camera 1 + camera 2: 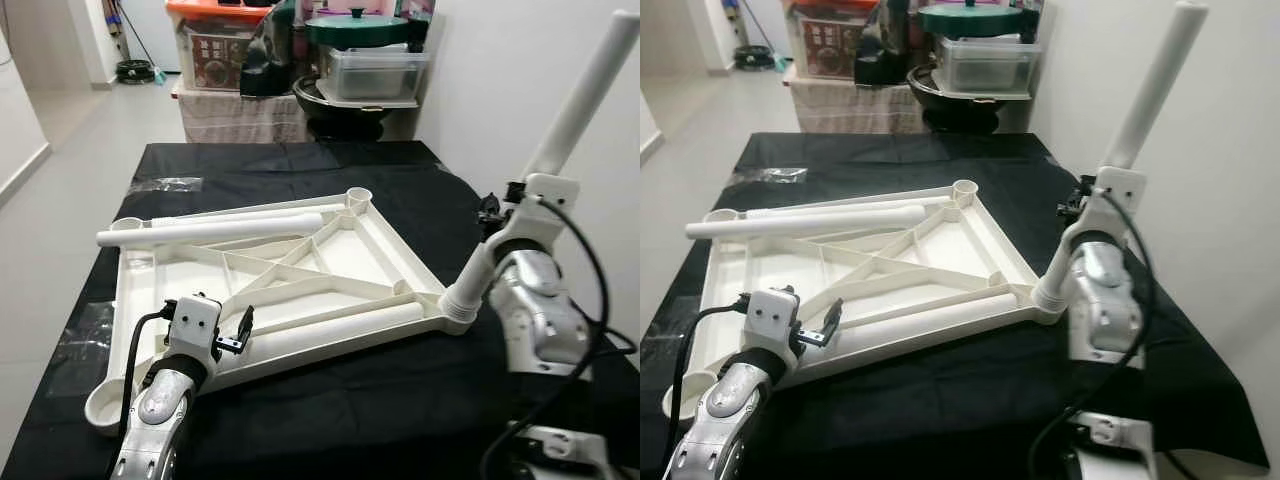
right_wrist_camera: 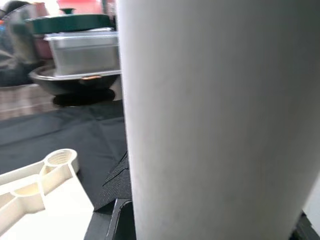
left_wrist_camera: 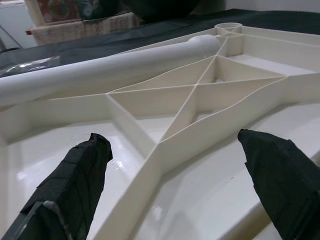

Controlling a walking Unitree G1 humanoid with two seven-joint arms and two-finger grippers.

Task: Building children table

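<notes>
Nearest, at lower left, the left pincer [image 1: 232, 335] was held wide open and empty over the upturned cream plastic tabletop [image 1: 340, 255] on the black-draped desk [image 1: 400, 400]. At right, the right pincer [image 1: 497, 212] was clamped on a white tubular leg [image 1: 585, 90], best kept straight in its corner socket [image 1: 458, 305] while twisted.

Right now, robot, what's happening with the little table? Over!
Right gripper shut on white leg, seated in corner socket. Left gripper open over upside-down tabletop. Three loose legs lying on it.
</notes>
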